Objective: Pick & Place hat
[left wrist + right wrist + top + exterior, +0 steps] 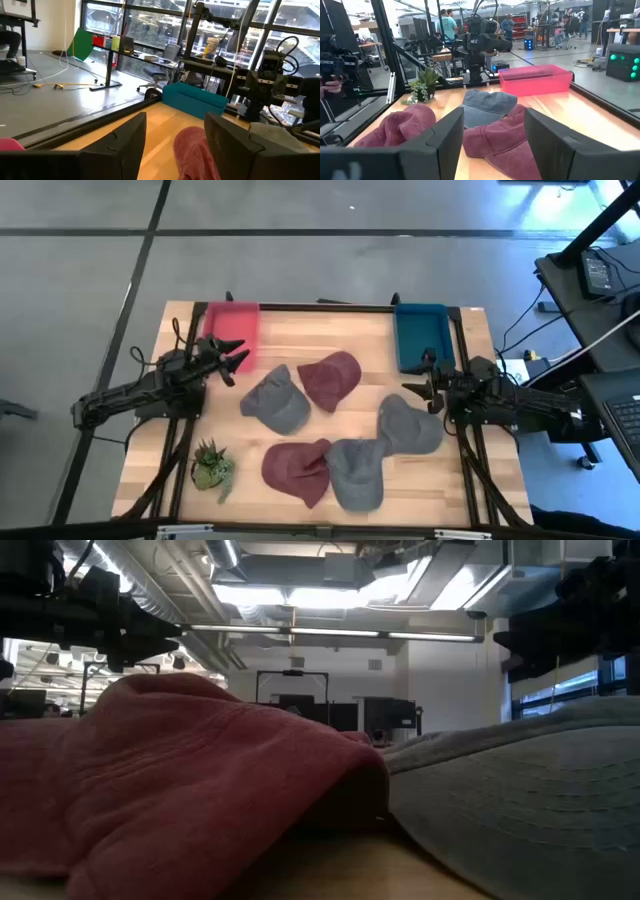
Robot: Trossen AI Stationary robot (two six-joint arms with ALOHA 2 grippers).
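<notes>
Several caps lie crown-up or flopped on the wooden table: grey ones (274,402), (408,426), (355,471) and dark red ones (331,379), (297,470). A pink bin (232,333) stands at the far left, a teal bin (421,335) at the far right. My left gripper (238,361) hovers open near the pink bin, left of the caps; its wrist view shows a red cap (195,155) ahead. My right gripper (417,388) hovers open below the teal bin, beside a grey cap; its wrist view shows red (502,140) and grey (485,107) caps.
A small potted plant (211,468) stands near the table's near-left corner. A black frame (330,306) borders the table. In the low view a red cap (170,780) and a grey cap (520,800) fill the foreground. People stand in the room behind.
</notes>
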